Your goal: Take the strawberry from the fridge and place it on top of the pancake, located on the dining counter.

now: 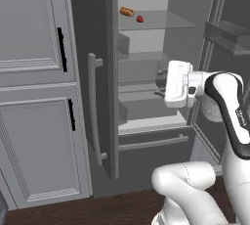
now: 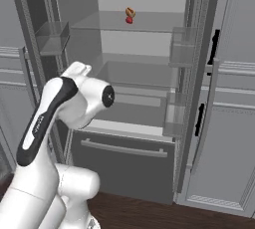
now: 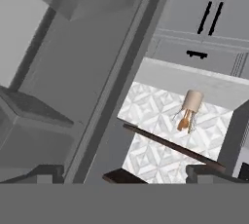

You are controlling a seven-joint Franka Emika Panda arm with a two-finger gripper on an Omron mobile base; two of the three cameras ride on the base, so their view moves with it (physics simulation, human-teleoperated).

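The fridge stands open, showing its pale interior and glass shelves. The tiny red strawberry lies on the upper glass shelf, right beside an orange-brown hot-dog-like item. My gripper hangs at mid-shelf height, well below and a little right of the strawberry, pointing sideways across the fridge's opening. It is open, its fingertips wide apart with nothing between them. The pancake and the dining counter are out of view.
The fridge's left door with its silver bar handle juts toward me, and the right door's bins stand open at the right. The bottom drawer is closed. Panelled cabinets flank the fridge. A patterned tile wall appears past the door.
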